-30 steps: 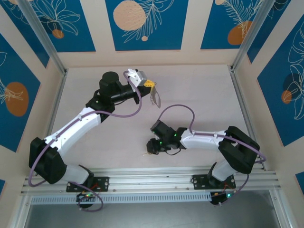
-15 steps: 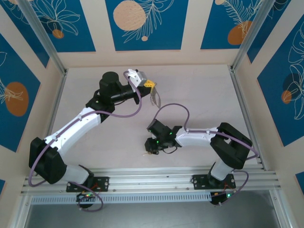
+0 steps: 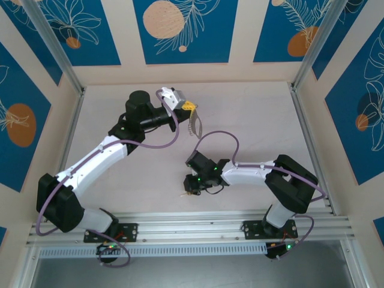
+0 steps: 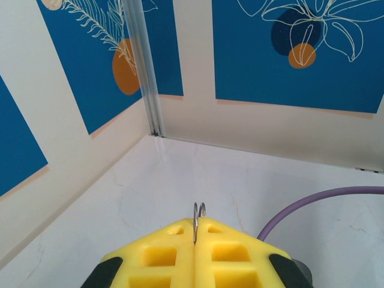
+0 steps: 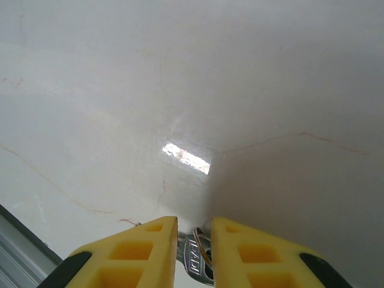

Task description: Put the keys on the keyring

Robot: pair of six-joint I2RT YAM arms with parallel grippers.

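The left gripper (image 4: 195,231) clamped the stiff keyring (image 4: 198,210), while the right gripper (image 5: 194,225), jaws nearly closed, flanked the light, probably slippery key (image 5: 195,259), best pinched across its flat faces, though a firm hold was unclear.

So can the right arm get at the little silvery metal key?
Probably yes. The small silvery metal key sits between the yellow fingers of the right pincer, low over the white table, with nothing in between. Whether the fingers pinch it yet, I cannot tell.
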